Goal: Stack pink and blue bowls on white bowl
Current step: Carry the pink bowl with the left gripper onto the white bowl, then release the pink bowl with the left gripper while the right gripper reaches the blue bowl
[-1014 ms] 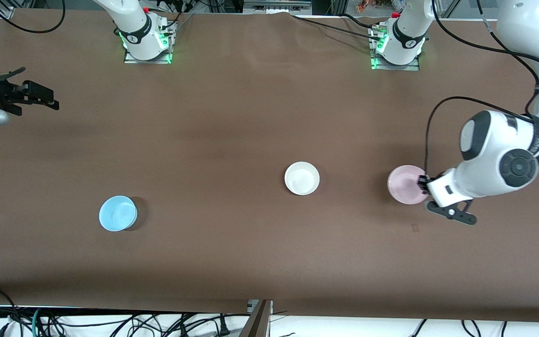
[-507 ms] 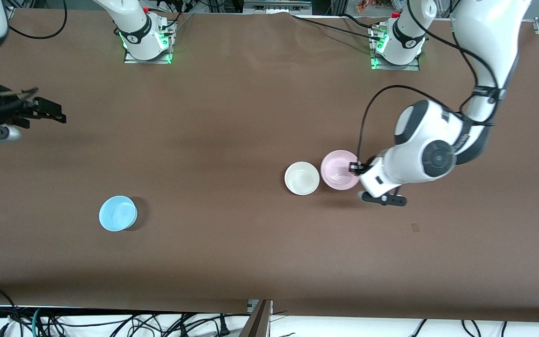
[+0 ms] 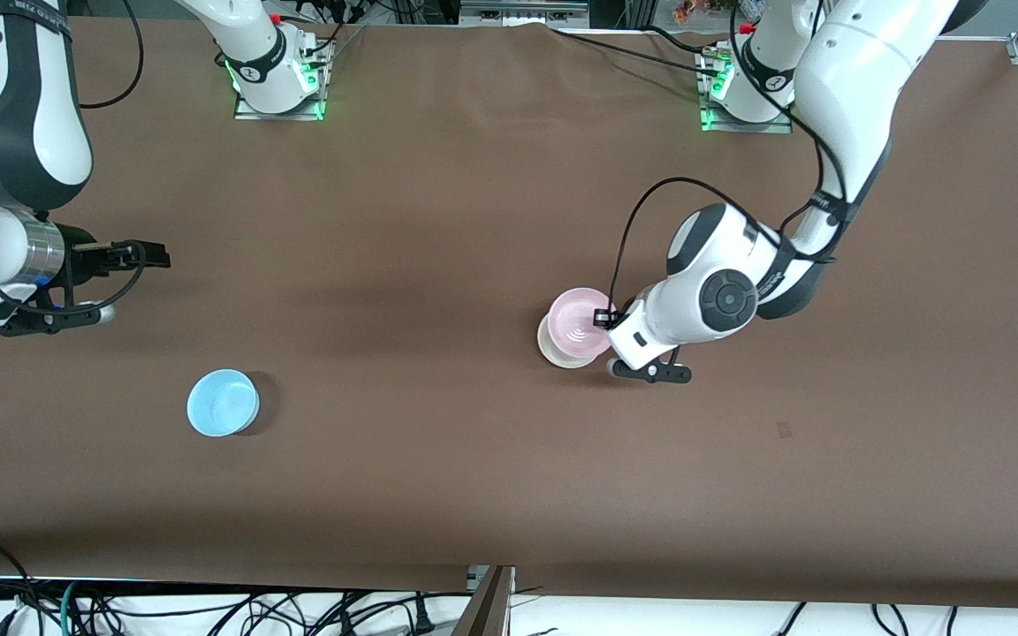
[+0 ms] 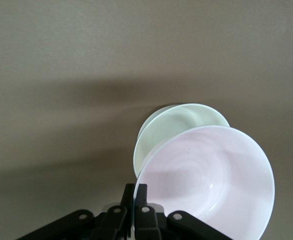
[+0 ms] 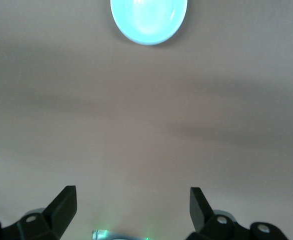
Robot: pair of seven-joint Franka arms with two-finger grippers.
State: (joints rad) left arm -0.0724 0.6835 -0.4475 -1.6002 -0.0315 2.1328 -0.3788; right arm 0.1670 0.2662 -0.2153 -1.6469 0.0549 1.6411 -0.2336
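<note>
My left gripper [image 3: 602, 318] is shut on the rim of the pale pink bowl [image 3: 578, 316] and holds it tilted over the white bowl [image 3: 558, 355]. The pink bowl overlaps most of the white one. In the left wrist view the fingers [image 4: 142, 196] pinch the pink bowl [image 4: 211, 180], and the white bowl [image 4: 171, 125] shows just past its rim. The light blue bowl [image 3: 223, 403] sits alone on the table toward the right arm's end. My right gripper [image 3: 155, 258] is open and empty over bare table there. The right wrist view shows the blue bowl [image 5: 149, 20] ahead of the right gripper [image 5: 133, 200].
The brown table cover runs the whole width. Both arm bases [image 3: 277, 84] [image 3: 748, 88] stand along the edge farthest from the front camera. Cables [image 3: 208, 609] hang below the near edge. A small mark [image 3: 784, 430] lies on the cover toward the left arm's end.
My left arm has carried the pink bowl from the left arm's end of the table to over the white bowl. My right gripper has come in over the table, still open.
</note>
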